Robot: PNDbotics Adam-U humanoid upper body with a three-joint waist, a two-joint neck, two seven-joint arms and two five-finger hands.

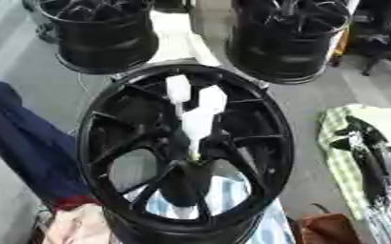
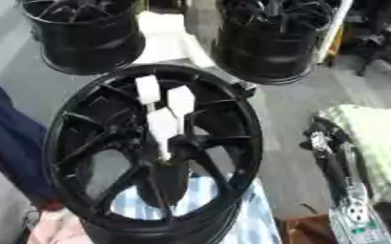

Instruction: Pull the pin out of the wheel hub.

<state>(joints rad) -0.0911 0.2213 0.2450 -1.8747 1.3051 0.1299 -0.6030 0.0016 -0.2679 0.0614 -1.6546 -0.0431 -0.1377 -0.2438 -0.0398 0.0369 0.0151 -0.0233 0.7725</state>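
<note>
A large black wheel hub [image 1: 107,143] with several spokes fills the middle of both views, its open face towards me. From its centre boss [image 1: 186,178] a white pin [image 1: 197,125] sticks up; it has a thin shaft and blocky white pieces at its top. Nothing touches the pin. My right arm, black and silver, comes in at the right edge, and its hand [image 1: 352,136] rests over a green checked cloth [image 1: 339,162], well to the right of the hub. The left hand shows in neither view.
Two more black wheel hubs stand behind, one at the upper left [image 1: 103,38] and one at the upper right [image 1: 286,43]. Dark blue fabric [image 1: 19,143] lies at the left. A blue-and-white striped cloth [image 1: 232,195] lies under the hub, and a brown bag [image 1: 328,231] is at the lower right.
</note>
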